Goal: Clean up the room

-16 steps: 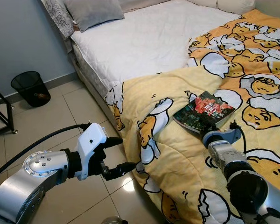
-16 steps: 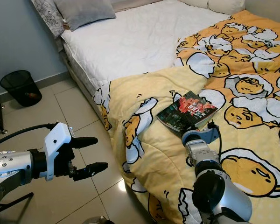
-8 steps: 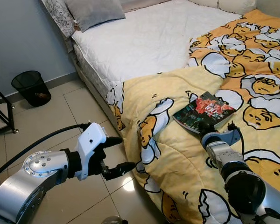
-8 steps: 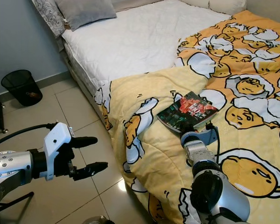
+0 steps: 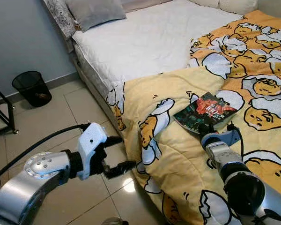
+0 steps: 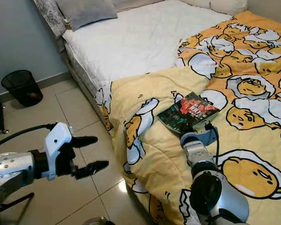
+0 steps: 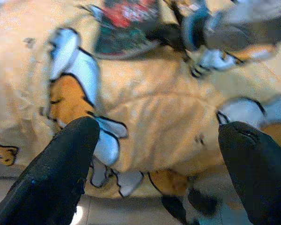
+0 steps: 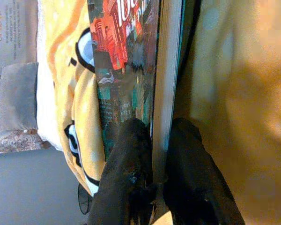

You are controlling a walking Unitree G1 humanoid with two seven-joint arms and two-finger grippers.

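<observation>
The book (image 5: pixel 206 112) lies flat on the yellow cartoon blanket (image 5: pixel 178 154) near the side edge of the bed (image 5: pixel 145 42), long axis running diagonally away from me toward the far right. My right gripper (image 8: pixel 157 159) is right at its near corner, and in the wrist view I see the two fingers pinched on the page edge, one on the cover, one under. So the right arm owns this one. My left gripper (image 5: pixel 118 152) hangs spread open over the floor tiles (image 5: pixel 61 117), well apart from it.
</observation>
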